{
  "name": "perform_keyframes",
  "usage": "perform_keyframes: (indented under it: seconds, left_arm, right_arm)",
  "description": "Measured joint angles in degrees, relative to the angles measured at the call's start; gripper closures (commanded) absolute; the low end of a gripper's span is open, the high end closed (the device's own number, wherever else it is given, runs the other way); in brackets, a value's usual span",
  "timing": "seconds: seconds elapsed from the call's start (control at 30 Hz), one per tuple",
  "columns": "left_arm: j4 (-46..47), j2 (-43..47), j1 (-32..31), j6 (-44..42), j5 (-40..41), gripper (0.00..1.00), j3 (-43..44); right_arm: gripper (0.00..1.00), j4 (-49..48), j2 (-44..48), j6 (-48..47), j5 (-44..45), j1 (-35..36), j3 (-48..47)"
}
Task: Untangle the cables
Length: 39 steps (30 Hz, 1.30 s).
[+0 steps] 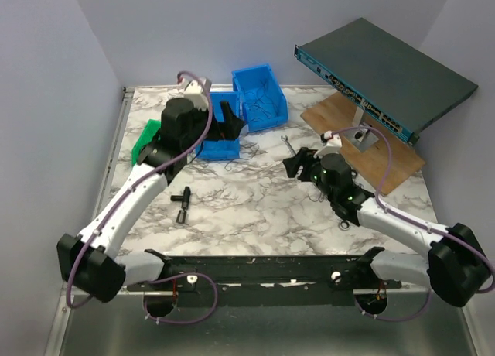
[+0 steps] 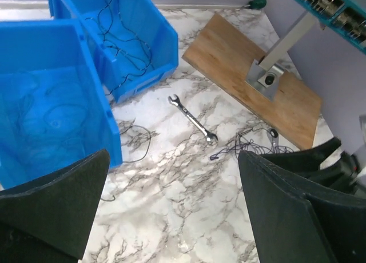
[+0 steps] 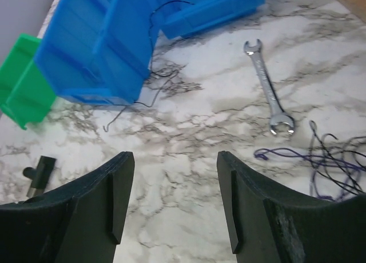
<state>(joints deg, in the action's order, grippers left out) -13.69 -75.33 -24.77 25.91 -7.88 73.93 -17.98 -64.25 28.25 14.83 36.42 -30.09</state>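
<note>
A small tangle of thin blue and dark cables [image 2: 251, 142] lies on the marble table beside the wooden board. It also shows at the right edge of the right wrist view [image 3: 329, 160]. Loose thin black cables [image 3: 157, 83] trail on the table by the blue bin, also seen in the left wrist view [image 2: 136, 142] and the top view [image 1: 250, 150]. More thin cables [image 2: 123, 43] lie inside the far blue bin. My left gripper [image 1: 232, 118] [image 2: 171, 160] is open and empty above the near blue bin's corner. My right gripper [image 1: 295, 164] [image 3: 174, 160] is open and empty, left of the tangle.
Two blue bins [image 1: 261, 97] [image 1: 219, 145] and a green bin [image 1: 144, 140] stand at the back left. A silver wrench [image 1: 288, 145] [image 3: 267, 86] lies mid-table. A wooden board [image 1: 363, 147] carries a network switch [image 1: 387, 73] on a stand. A black T-shaped part [image 1: 182, 198] lies front left.
</note>
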Motion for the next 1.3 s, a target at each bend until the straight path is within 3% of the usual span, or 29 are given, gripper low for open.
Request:
perform_keyframes:
  seconds: [0.23,0.47,0.6,1.07,1.13,1.2,1.3]
  left_arm:
    - [7.82,18.8,-1.55,2.12,6.64,0.02,-30.56]
    - [20.28,33.31,-5.35,1.75,15.85,0.05,-53.99]
    - [27.19,40.13,-7.45,0.17,20.0,0.06,-62.82]
    - [33.9,40.85,-7.61,-0.81,24.57,0.05,-64.04]
    - [33.94,41.0,-7.61,-0.81,24.9,0.05,-64.04]
    - [34.16,40.98,-7.61,-0.83,25.18,0.05,-64.04]
    - [34.21,40.89,-7.61,-0.92,25.31,0.05,-64.04]
  right_arm:
    - [0.34,1.7,-11.67,4.04,-5.46,1.05,-8.96]
    - [0.34,1.51,-23.54,9.25,-8.57,1.46,-13.97]
    - [0.36,0.76,-28.98,11.98,-9.22,1.46,-16.59]
    - [0.4,-6.43,-46.45,19.32,-9.7,1.49,-26.62]
    - [0.47,-6.62,-47.67,19.78,-9.18,1.49,-28.15]
    - [0.71,-6.6,-49.42,20.11,-8.2,1.49,-30.51]
    - [0.97,-6.32,-51.95,20.96,-6.03,1.51,-34.01]
